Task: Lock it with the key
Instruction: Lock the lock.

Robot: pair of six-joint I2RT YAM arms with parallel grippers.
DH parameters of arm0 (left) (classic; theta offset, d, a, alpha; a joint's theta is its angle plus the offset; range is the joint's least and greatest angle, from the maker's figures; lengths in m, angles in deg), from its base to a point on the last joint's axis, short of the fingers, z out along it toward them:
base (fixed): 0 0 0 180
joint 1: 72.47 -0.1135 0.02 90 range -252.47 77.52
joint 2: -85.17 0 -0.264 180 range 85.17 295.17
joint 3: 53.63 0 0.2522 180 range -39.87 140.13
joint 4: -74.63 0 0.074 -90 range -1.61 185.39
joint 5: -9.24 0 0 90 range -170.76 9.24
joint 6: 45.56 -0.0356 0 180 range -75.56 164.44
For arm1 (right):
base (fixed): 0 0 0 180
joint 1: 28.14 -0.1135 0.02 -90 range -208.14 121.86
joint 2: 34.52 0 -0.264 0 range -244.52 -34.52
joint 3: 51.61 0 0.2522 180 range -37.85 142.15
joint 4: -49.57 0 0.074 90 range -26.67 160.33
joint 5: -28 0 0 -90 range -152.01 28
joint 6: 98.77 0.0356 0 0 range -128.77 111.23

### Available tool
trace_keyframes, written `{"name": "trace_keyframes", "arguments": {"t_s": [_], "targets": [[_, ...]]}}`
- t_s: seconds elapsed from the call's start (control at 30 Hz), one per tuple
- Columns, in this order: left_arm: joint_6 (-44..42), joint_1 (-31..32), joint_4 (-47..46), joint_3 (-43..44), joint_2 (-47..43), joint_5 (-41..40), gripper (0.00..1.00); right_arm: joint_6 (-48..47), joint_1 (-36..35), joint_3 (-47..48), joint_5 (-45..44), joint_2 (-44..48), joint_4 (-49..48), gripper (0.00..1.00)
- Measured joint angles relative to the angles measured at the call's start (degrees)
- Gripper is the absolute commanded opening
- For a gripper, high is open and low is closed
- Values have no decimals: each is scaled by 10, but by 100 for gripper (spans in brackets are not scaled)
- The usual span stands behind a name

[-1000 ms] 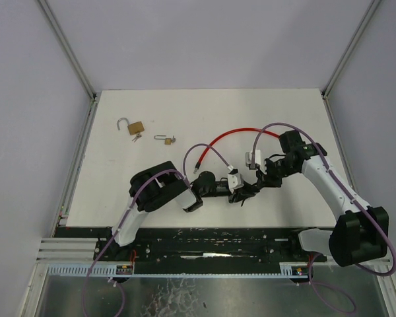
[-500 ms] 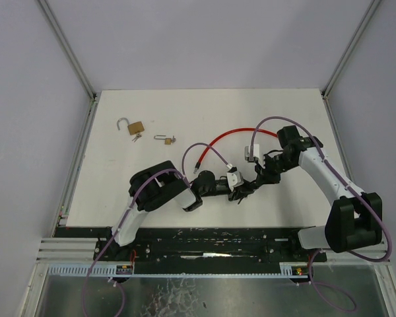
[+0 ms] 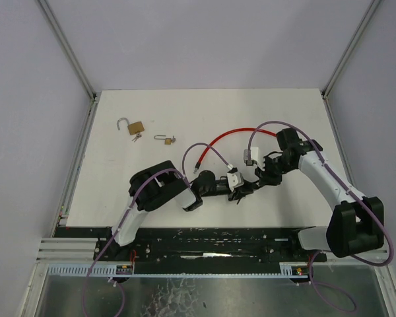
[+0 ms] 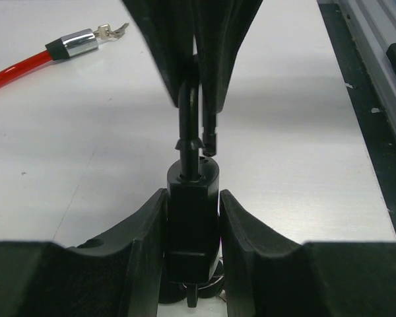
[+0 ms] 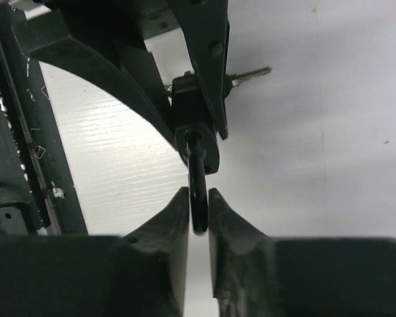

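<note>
Left wrist view: left hand (image 4: 193,197) is clamped on the black padlock (image 4: 192,221), midway along the table's (image 4: 303,152) near edge. Right hand (image 5: 198,195) is slightly open around its shackle (image 5: 197,168); the key (image 5: 249,74) shows just beyond the body

Lost padlock (image 4: 193,211) base inside left gripper (image 4: 193,198); cropped red cable (image 4: 13,71) at left wrist view's edge; hid most of key (image 5: 249,74) behind that gripper.
</note>
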Motion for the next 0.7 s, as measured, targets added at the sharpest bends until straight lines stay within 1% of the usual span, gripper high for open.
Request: {"name": "trace_keyframes", "arguments": {"t_s": [0.1, 0.2, 0.33, 0.47, 0.6, 0.7], "targets": [[0, 3, 3, 1, 0, 6, 0, -6, 1, -9, -2, 23, -8, 41], [0, 9, 8, 1, 0, 12, 0, -21, 13, -9, 5, 47, -9, 46], [0, 11, 11, 1, 1, 16, 0, -44, 40, -9, 12, 71, -6, 47], [0, 11, 13, 1, 2, 16, 0, -74, 61, -9, 24, 73, 11, 47], [0, 11, 13, 1, 2, 16, 0, -109, 80, -12, 33, 55, 48, 47], [0, 11, 13, 1, 2, 16, 0, -119, 83, -37, 35, 24, 50, 47]]}}
